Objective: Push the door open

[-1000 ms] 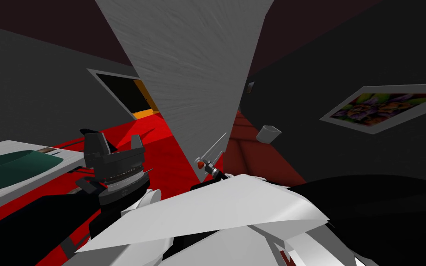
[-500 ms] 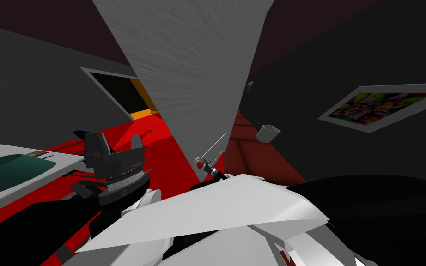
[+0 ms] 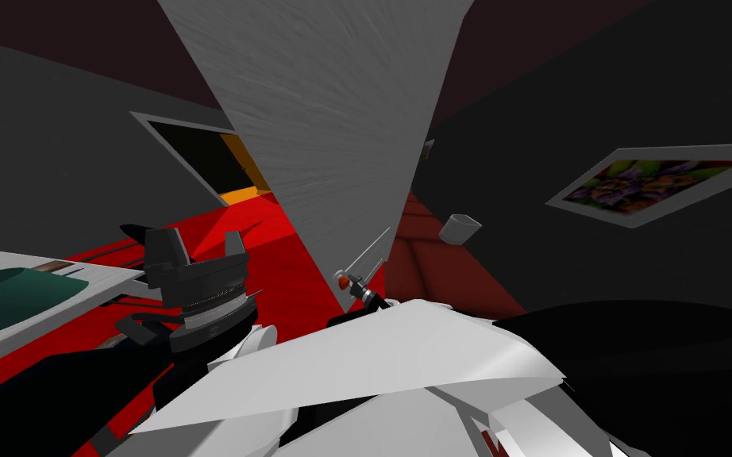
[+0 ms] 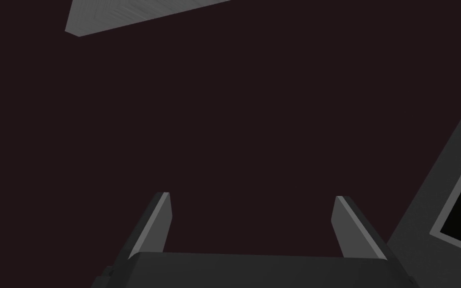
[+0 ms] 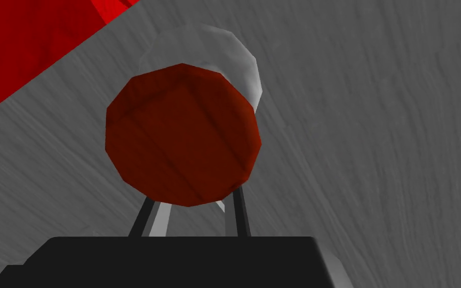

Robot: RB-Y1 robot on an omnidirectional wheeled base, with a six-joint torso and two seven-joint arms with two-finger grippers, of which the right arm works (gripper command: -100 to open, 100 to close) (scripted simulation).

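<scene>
The grey door (image 3: 325,119) stands right in front of me, seen as a tall wedge. Its round red knob (image 5: 182,132) sits on a pale grey rosette (image 5: 239,65); in the head view the knob (image 3: 343,280) is low on the door near its edge. My right gripper (image 5: 190,217) is at the knob, its fingers (image 5: 157,220) drawn close together with their tips hidden behind it; in the head view this gripper (image 3: 368,254) lies against the door. My left gripper (image 3: 198,246) is raised to the left of the door, and it (image 4: 249,215) stands open, holding nothing.
A white counter with a green basin (image 3: 7,301) lies close on my left. A framed opening (image 3: 198,159) shows in the left wall over the red floor (image 3: 277,262). On the dark right wall hang a flower picture (image 3: 650,182) and a small grey cup-like fitting (image 3: 460,228).
The whole head view has slid a little: counter and wall opening shift left, so I have turned or moved slightly. Both grippers keep their places in the view.
</scene>
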